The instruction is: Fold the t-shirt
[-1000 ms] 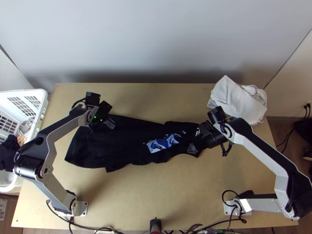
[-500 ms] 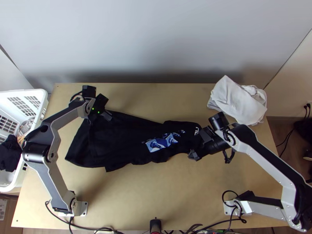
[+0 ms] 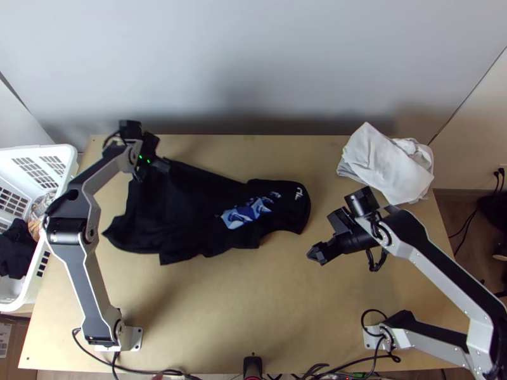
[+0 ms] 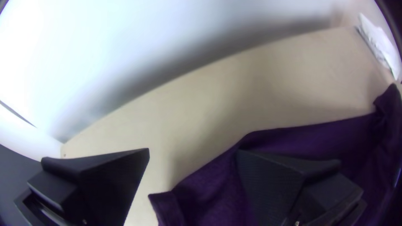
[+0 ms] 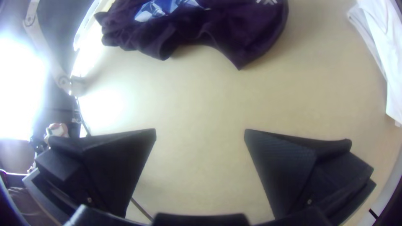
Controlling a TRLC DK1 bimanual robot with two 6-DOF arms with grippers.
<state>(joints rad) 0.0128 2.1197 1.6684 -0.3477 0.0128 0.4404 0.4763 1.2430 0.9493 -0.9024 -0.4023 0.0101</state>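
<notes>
My left gripper (image 3: pixel 163 165) is over the back left corner of the black t-shirt (image 3: pixel 190 209), open; in the left wrist view one finger of the left gripper (image 4: pixel 192 150) overlaps the t-shirt (image 4: pixel 284 142) and the other is over bare wood. The shirt lies as a long, uneven strip with some creases, its blue print (image 3: pixel 246 213) facing up toward the right end. My right gripper (image 3: pixel 319 252) is apart from the shirt, off its right end on the near side. The right wrist view shows the right gripper (image 5: pixel 200 129) with fingers wide apart, bare table between them, and the t-shirt (image 5: pixel 251 33) beyond.
A white cloth pile (image 3: pixel 386 164) lies at the table's back right corner. On the left, a white basket (image 3: pixel 60 190) with clothes stands against the table (image 3: pixel 253 304). Bare wood stretches along the near side, with cables at the front edge.
The shirt has shifted toward the back left, along with my left gripper. My right gripper has come off the shirt's right end and moved slightly toward the near side.
</notes>
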